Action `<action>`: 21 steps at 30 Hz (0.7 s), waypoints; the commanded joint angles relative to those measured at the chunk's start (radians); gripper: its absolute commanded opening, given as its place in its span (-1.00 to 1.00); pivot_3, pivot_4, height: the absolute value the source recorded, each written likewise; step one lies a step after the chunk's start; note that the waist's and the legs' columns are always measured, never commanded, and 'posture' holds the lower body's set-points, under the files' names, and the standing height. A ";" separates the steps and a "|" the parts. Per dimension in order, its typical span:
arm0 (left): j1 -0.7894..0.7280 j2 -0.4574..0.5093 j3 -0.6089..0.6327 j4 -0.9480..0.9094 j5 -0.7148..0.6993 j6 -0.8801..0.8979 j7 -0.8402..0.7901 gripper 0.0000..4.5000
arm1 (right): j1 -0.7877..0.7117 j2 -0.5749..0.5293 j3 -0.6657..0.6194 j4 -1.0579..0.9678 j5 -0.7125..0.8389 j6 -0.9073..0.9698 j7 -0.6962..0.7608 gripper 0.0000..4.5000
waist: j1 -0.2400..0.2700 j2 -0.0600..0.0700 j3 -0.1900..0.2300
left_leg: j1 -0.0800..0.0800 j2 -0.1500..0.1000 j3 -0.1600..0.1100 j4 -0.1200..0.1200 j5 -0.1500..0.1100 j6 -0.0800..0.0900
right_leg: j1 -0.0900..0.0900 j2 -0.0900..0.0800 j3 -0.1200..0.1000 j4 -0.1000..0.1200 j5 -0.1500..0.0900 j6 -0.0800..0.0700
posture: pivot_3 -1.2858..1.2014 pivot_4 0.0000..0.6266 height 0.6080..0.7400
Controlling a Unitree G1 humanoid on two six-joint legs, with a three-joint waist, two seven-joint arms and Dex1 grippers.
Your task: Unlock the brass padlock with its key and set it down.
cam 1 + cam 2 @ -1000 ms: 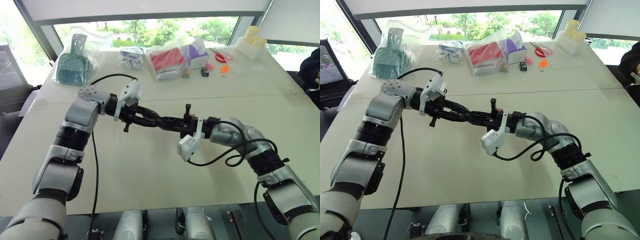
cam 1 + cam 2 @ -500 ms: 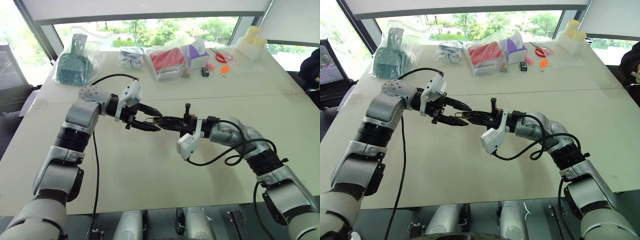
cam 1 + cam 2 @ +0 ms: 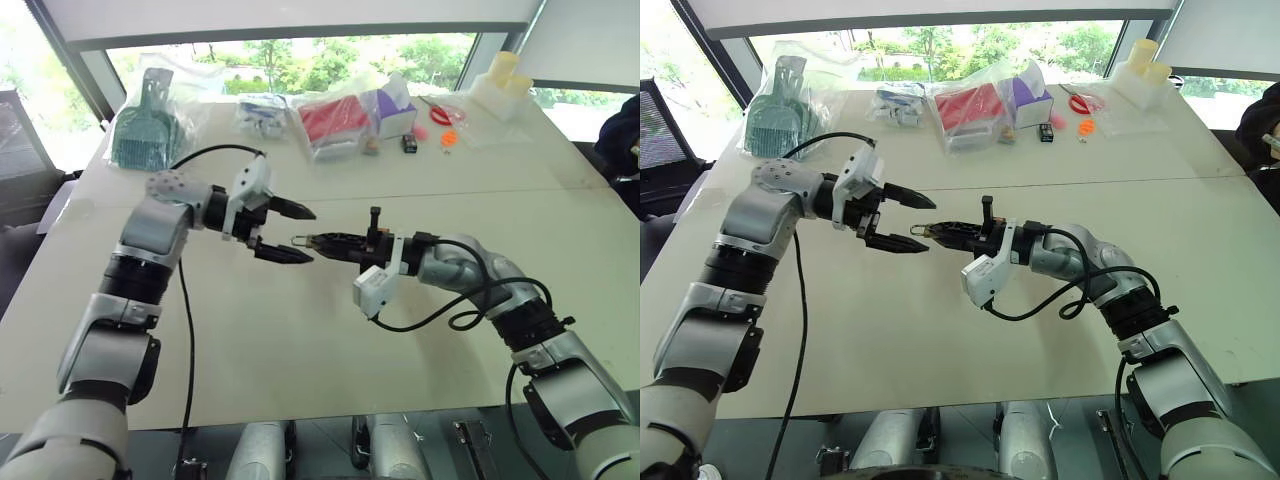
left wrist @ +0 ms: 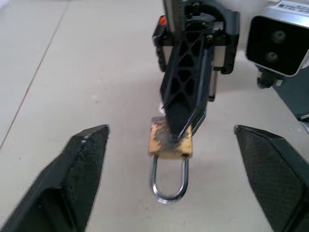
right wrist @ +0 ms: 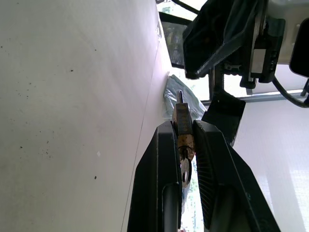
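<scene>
My right claw (image 5: pixel 182 145) grips the padlock (image 4: pixel 170 140), key (image 5: pixel 185 170) inserted; left claw (image 3: pixel 297 232) stands open before the shackle. Next: pull the shackle free.

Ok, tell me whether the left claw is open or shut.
Open. The left claw has its two black fingers spread wide on either side of the small brass padlock, touching neither it nor its silvery shackle.

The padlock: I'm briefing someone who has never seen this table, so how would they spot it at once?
Above the middle of the pale table, two black grippers face each other. The right gripper is shut on the padlock, a small brass block with a silvery shackle pointing at the open left gripper. Nothing else between the arms is brass; the bagged goods lie at the far edge.
</scene>
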 commanded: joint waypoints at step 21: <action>0.059 0.017 0.000 -0.004 0.051 -0.095 0.059 -0.99 | -0.011 -0.002 -0.023 -0.035 0.030 0.016 -0.002 -1.00 | 0.001 0.000 0.000 | 0.000 0.000 0.000 0.000 0.000 0.000 | 0.000 0.000 0.000 0.000 0.000 0.000 | 0.03 -0.52 1.00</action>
